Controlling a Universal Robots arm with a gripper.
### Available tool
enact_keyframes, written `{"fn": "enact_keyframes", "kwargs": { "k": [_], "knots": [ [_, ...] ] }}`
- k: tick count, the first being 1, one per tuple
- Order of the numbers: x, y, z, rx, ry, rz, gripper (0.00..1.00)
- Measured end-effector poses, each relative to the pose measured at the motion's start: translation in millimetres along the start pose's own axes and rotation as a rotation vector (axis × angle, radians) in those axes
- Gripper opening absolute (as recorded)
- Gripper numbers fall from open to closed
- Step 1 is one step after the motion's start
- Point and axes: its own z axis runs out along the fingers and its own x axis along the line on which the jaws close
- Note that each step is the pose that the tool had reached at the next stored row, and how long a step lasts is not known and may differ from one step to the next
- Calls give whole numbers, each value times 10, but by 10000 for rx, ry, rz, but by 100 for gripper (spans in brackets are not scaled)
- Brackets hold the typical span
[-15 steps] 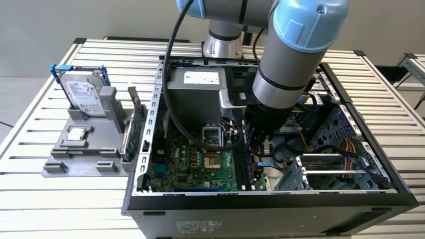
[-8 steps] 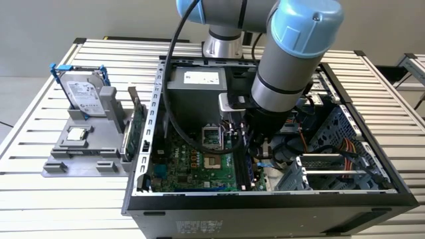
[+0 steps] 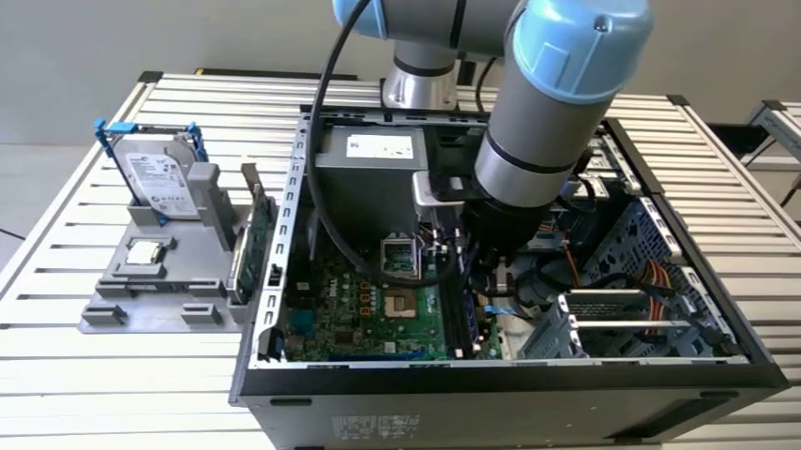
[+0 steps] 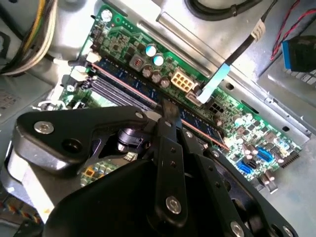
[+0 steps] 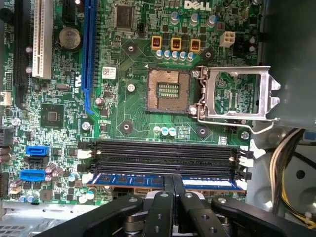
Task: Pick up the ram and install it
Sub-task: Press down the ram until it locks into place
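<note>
ram point(image 5: 148, 180) seated in motherboard point(image 5: 128, 113) slot

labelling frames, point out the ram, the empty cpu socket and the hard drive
ram point(image 5: 207, 183): first wrist view, blue top edge.
empty cpu socket point(image 5: 168, 90): first wrist view, contact field.
hard drive point(image 3: 163, 178): exterior view, labelled face.

The gripper point(image 5: 174, 190) shows matt black metal links with bright steel screws. Beside it, the ram point(image 5: 163, 181) is a glossy blue board. The motherboard point(image 5: 123, 108) is smooth green laminate; its socket frame point(image 5: 237, 94) is shiny bare metal. The table point(image 3: 75, 187) is ribbed pale metal.
</note>
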Motion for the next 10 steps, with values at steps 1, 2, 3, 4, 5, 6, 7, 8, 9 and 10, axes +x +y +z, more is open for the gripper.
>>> {"fn": "enact_keyframes", "kwargs": {
  "k": [1, 2, 3, 4, 5, 6, 7, 8, 9, 10],
  "knots": [
    [-1, 1, -48, -2, 7, 0, 0],
    [-2, 2, -91, -1, 4, 0, 0],
    [-3, 2, -127, -2, 7, -1, 0],
    [-4, 2, -156, -2, 6, 0, 0],
    [-5, 3, -186, -2, 8, -1, 0],
    [-6, 3, -218, -2, 6, -1, 0],
    [-7, 4, -242, -2, 6, -1, 0],
    [-7, 4, -260, -2, 8, 0, 0],
    [-8, 4, -280, -2, 7, 0, 0],
    [-9, 5, -303, -2, 8, 0, 0]
  ]
}}
